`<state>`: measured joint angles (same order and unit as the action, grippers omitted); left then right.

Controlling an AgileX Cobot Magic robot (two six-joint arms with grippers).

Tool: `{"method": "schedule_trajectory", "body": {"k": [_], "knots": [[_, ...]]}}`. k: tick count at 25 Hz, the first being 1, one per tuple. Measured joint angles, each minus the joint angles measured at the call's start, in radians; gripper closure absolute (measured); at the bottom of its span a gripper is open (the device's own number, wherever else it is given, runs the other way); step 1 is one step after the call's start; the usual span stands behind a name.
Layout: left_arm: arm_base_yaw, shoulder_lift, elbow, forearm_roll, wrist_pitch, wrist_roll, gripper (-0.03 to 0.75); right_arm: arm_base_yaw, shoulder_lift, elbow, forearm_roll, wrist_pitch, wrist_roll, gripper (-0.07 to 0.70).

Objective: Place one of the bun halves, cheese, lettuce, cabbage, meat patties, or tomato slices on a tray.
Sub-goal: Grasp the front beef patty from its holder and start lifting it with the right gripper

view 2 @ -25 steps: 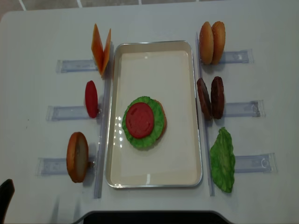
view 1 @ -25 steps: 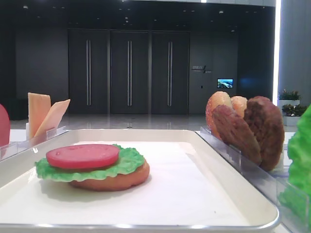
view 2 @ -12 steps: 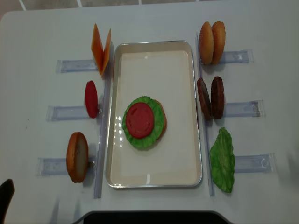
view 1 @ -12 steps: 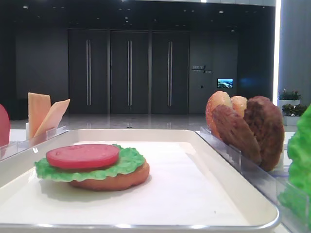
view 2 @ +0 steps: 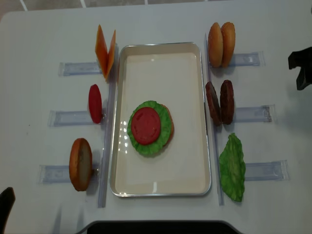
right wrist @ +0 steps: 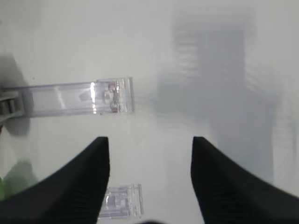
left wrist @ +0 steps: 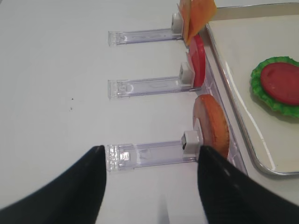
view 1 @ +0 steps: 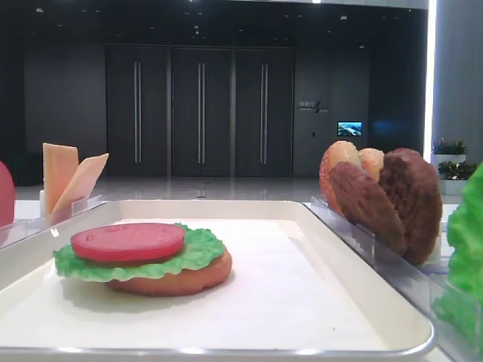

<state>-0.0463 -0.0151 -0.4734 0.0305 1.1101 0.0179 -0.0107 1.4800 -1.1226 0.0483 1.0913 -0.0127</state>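
On the white tray (view 2: 161, 63) lies a stack: a bun half (view 2: 170, 127), lettuce (view 2: 153, 146) and a tomato slice (view 2: 145, 126) on top. Two meat patties (view 2: 219, 102) stand on edge in a rack right of the tray, with bun halves (view 2: 221, 45) behind them and a lettuce leaf (view 2: 232, 168) in front. Cheese (view 2: 106, 51), a tomato slice (view 2: 95, 103) and a bun half (view 2: 80, 164) stand on the left. My right gripper (right wrist: 149, 140) hangs open and empty over bare table at the right edge (view 2: 298, 68). My left gripper (left wrist: 152, 149) is open and empty near the left bun half (left wrist: 212, 123).
Clear plastic racks (view 2: 253, 113) stick out from both long sides of the tray. Below the right gripper lie the ends of two racks (right wrist: 77, 98). A dark part of the left arm (view 2: 5, 209) shows at the bottom left corner.
My right gripper has come into the top view at the right edge, level with the space between the buns and the patties. The food and the tray have not moved.
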Motion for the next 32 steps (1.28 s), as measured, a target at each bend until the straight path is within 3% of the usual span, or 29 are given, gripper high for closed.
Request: {"method": "schedule_trajectory", "body": {"k": [6,9,19,22,32], "knots": [[0.0,0.0,0.0,0.0,0.0,0.0,0.244,0.006,0.094,-0.169,0.012,0.079,0.002,0.261],[0.0,0.0,0.0,0.0,0.0,0.0,0.244,0.066,0.103,-0.224,0.012,0.115,0.04,0.261],[0.0,0.0,0.0,0.0,0.0,0.0,0.244,0.517,0.212,-0.442,-0.056,0.127,0.293,0.261],[0.0,0.0,0.0,0.0,0.0,0.0,0.244,0.601,0.252,-0.48,-0.061,0.127,0.356,0.261],[0.0,0.0,0.0,0.0,0.0,0.0,0.244,0.669,0.371,-0.482,-0.083,0.127,0.435,0.261]]}}
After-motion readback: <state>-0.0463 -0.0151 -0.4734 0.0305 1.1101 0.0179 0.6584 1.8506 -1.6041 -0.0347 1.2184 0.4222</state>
